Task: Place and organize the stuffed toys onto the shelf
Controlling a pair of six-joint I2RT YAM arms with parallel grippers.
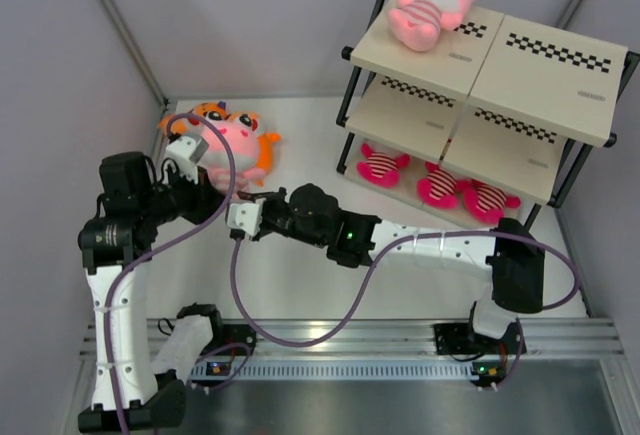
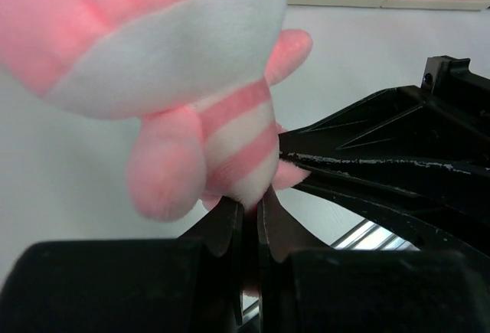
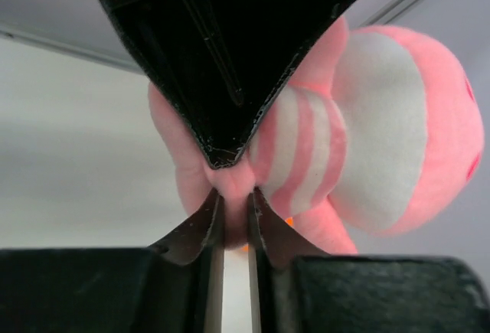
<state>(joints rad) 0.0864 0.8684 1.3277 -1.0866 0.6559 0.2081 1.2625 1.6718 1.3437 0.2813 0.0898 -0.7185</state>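
**Both grippers pinched on one pale pink plush**

We see the pale pink striped plush toy (image 3: 306,145) caught between the two arms at the left rear of the white table (image 1: 300,275), well apart from the shelf. The left gripper (image 2: 251,204) is clamped, its two fingers drawn nearly together on the bottom edge of the toy's striped body. The toy rises above and to the left of those fingers in the left wrist view. The right gripper (image 3: 234,199) is also pinched tight, on a small pink limb at the toy's lower end. In its own view, the rest of the toy spreads up and to the right. The two fingertip pairs meet almost nose to nose at the same end of the toy.

The toy is soft and fleecy, with pale pink and white bands round the body, a broad white patch on its rounded head and stubby pink limbs. Just behind it lie orange plush tigers (image 1: 262,145).

The three-tier shelf with black frame and beige boards (image 1: 545,65) stands at the right rear. A second pale pink plush (image 1: 428,10) lies on its top board, and three magenta-and-white striped plush toys (image 1: 440,185) sit on the bottom tier.
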